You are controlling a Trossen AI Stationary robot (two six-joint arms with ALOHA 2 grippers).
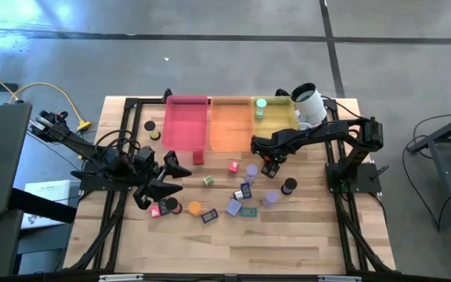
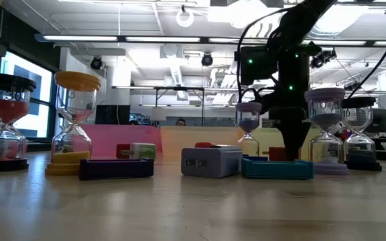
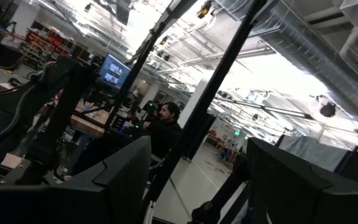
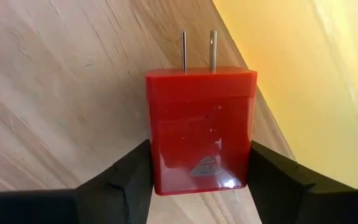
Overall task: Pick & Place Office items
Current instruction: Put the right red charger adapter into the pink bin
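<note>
My right gripper point(image 1: 269, 166) stands just in front of the orange tray point(image 1: 231, 124) and yellow tray point(image 1: 274, 117), pointing down, shut on a red plug block point(image 4: 201, 124) with two metal prongs. Small office items lie scattered on the wood: a pink block point(image 1: 233, 166), a green block point(image 1: 207, 180), a lavender block point(image 1: 233, 207), dark flat rectangles point(image 1: 246, 190), and sand timers, lavender point(image 1: 271, 198), black point(image 1: 289, 186) and orange point(image 1: 194, 207). My left gripper point(image 1: 174, 175) is open at the table's left, beside the items, touching nothing; its wrist view looks into the room. My right gripper pinches the red plug block by its two flat sides point(image 4: 157, 168), at the end away from the prongs. The fingers point(image 4: 126, 180) come from above, pointing down, and the prongs point(image 4: 197, 50) point along the table. Whether the block is clear of the wood I cannot tell.
A pink tray point(image 1: 186, 124) sits left of the orange one; a red block point(image 1: 198, 158) lies at its near edge. A green piece point(image 1: 261, 104) is in the yellow tray. A white cup point(image 1: 308, 104) lies at the far right. Bare wood lies along the near edge.
</note>
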